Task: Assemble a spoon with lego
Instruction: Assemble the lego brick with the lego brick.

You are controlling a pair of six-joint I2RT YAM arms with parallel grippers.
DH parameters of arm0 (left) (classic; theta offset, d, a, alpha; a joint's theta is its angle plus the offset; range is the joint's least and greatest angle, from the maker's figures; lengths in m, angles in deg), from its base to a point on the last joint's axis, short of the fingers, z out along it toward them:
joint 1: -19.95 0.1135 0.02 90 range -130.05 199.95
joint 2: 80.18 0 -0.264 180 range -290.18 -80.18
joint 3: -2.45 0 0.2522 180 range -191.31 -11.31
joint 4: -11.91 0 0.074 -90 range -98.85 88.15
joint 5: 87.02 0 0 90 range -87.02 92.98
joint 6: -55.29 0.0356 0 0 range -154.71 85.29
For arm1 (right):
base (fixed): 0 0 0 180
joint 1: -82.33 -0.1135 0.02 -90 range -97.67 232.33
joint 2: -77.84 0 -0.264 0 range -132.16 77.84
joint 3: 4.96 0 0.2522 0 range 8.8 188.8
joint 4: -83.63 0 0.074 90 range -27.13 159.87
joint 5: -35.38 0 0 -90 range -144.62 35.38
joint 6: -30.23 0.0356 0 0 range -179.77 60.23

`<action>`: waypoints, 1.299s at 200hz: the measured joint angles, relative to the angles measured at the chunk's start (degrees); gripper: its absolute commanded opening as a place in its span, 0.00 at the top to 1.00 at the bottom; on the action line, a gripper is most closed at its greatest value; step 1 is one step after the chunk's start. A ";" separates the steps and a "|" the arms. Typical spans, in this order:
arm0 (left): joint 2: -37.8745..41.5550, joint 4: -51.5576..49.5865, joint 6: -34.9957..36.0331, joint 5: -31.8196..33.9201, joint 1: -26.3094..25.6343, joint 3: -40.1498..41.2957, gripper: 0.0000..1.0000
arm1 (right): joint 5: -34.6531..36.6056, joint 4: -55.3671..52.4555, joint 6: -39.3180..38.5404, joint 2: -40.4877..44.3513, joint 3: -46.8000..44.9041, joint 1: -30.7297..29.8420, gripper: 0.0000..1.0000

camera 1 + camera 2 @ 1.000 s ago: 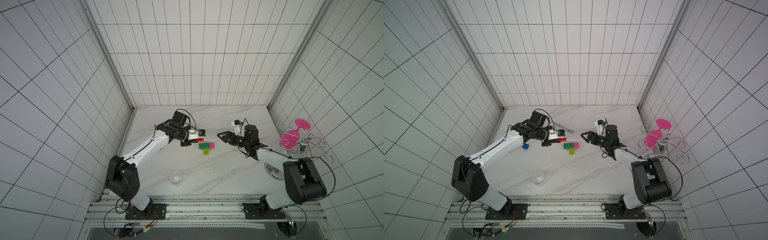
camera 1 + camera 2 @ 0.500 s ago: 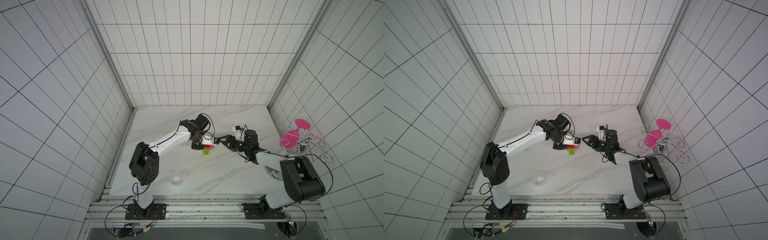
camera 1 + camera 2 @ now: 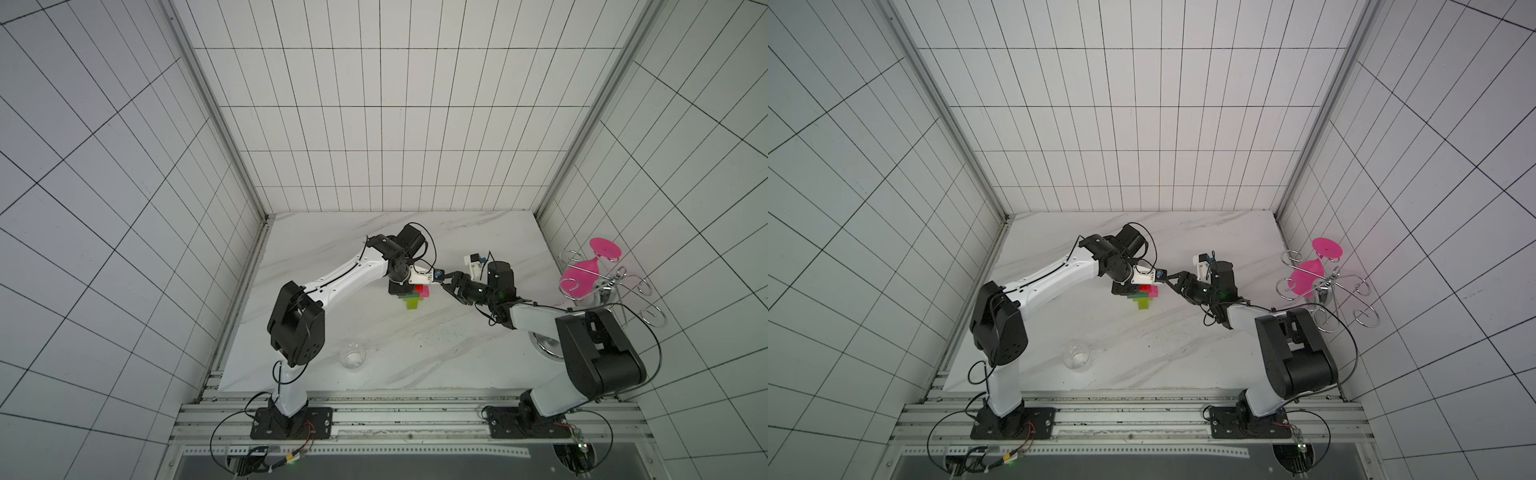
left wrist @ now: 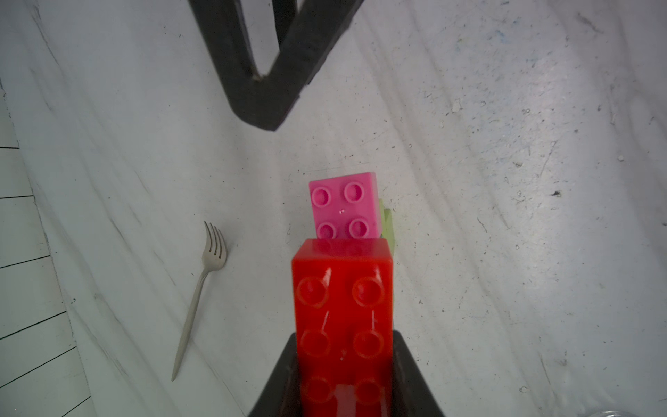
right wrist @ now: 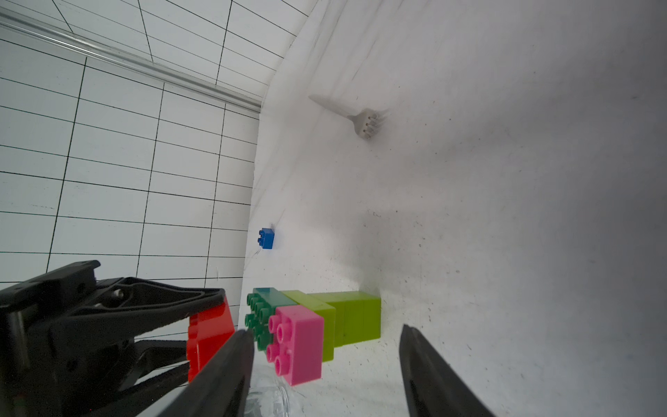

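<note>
Shut tight in the left claw [image 4: 344, 368]: a red brick [image 4: 343, 307], studs up, gripped by its sides at one end. Held low over the half-built spoon [image 5: 325, 321], just above the dark green brick [image 5: 261, 310]; touching or not, impossible to tell. From the left wrist view, far end of the red brick overlapping the near edge of the pink brick [image 4: 344, 205].

Right claw [image 5: 326, 332] partly open, nothing between its fingers [image 5: 227, 375], hovering close by the pink end of the spoon and apart from it. In a top view, tips of the two claws almost meeting above the bricks.

Spoon upright on its stem on the white marble tabletop [image 3: 457, 353], near its middle. Dark green and pink bricks side by side on a lime green crossbar [image 5: 314, 305], with a lime green stem [image 5: 357, 316] running down from them.

Farther out, a blue brick [image 5: 266, 239] alone on the tabletop near the tiled wall [image 5: 108, 162]. A metal fork [image 4: 202, 289] lying flat, well apart from the spoon. A clear glass [image 3: 352, 355] toward the front edge.
</note>
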 measured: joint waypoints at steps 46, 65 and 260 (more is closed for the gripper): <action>-2.75 -0.92 -0.92 -0.15 -0.35 -0.70 0.95 | 0.00 -0.02 -0.02 0.00 0.00 0.00 0.33; -2.86 -0.92 -1.16 -0.20 -0.39 -0.85 0.95 | 0.00 -0.02 -0.02 0.00 0.00 0.00 0.33; -5.90 -3.23 -1.27 1.33 -0.22 -5.11 0.96 | -0.17 -0.07 -0.11 0.00 0.00 -0.07 0.35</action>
